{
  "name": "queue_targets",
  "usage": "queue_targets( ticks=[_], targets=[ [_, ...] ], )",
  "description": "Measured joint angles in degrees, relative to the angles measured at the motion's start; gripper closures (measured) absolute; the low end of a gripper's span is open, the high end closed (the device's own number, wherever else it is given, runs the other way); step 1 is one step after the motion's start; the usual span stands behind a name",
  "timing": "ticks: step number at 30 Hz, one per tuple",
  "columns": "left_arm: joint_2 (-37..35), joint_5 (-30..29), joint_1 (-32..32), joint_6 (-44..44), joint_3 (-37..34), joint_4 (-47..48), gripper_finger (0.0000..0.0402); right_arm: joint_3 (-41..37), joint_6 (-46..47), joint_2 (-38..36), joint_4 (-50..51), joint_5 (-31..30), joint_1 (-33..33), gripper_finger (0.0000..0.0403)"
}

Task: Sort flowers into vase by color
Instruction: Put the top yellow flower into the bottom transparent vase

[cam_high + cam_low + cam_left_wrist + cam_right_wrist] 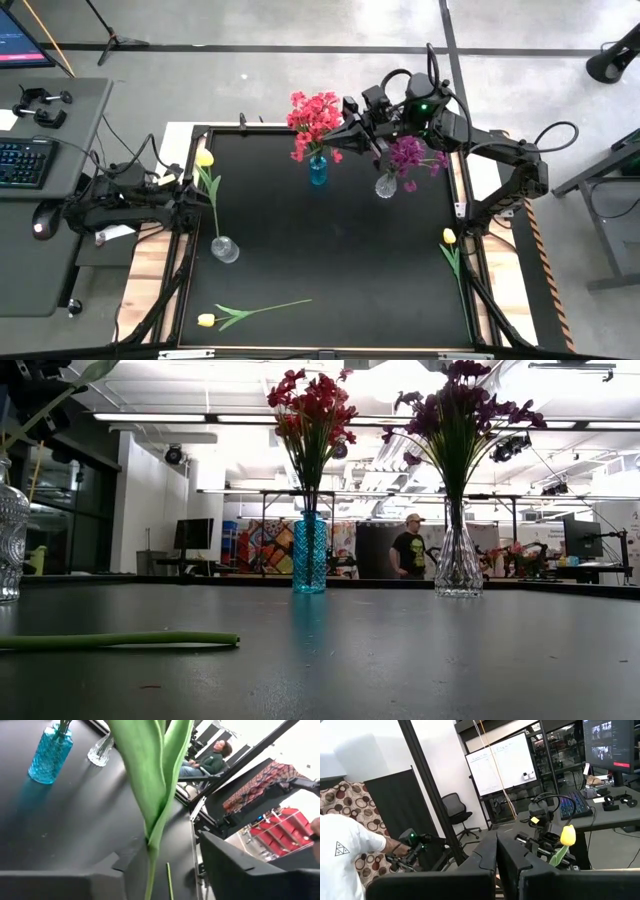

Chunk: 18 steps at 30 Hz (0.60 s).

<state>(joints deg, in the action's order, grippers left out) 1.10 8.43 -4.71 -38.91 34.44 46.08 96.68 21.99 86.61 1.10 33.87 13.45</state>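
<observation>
While the right tool [345,128] hangs over the far edge of the black table [330,260], just beside the red-pink flowers [315,118], its two fingers [485,860] lie pressed together with nothing between them. Those red-pink flowers stand upright in a blue vase [318,171] at the far middle of the table; the purple flowers [408,155] stand in a clear vase [386,185] just to its right. Seen from the low view, both bouquets [312,410] [460,405] rise straight from their vases [309,555] [459,565]. At the left edge of the table, the left tool [185,195] sits beside a yellow tulip [205,160] whose stem runs down into a second clear vase [225,249]; the left wrist view shows green leaves [150,775] close before the camera, but whether this tool is gripping the stem cannot be told. Two more yellow tulips lie flat on the table: one [250,315] near the front left corner, its stem [120,641] visible in the low view, and one [452,250] along the right edge. Beyond the table, a person [409,550] stands in the room.
</observation>
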Motion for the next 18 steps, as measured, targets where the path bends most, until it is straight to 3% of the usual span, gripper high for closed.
queue_targets(
  ticks=[7, 18],
  targets=[
    [0.00, 1.62, 0.00, -7.07, 0.00, -1.73, 0.0180, 0.00, -0.01, 0.00, 0.00, -0.24, 0.00, 0.0403],
    [0.00, 13.21, 0.00, -10.35, 0.04, -9.16, 0.0174, 0.00, -1.50, 0.00, 0.24, -0.20, 0.00, 0.0403]
  ],
)
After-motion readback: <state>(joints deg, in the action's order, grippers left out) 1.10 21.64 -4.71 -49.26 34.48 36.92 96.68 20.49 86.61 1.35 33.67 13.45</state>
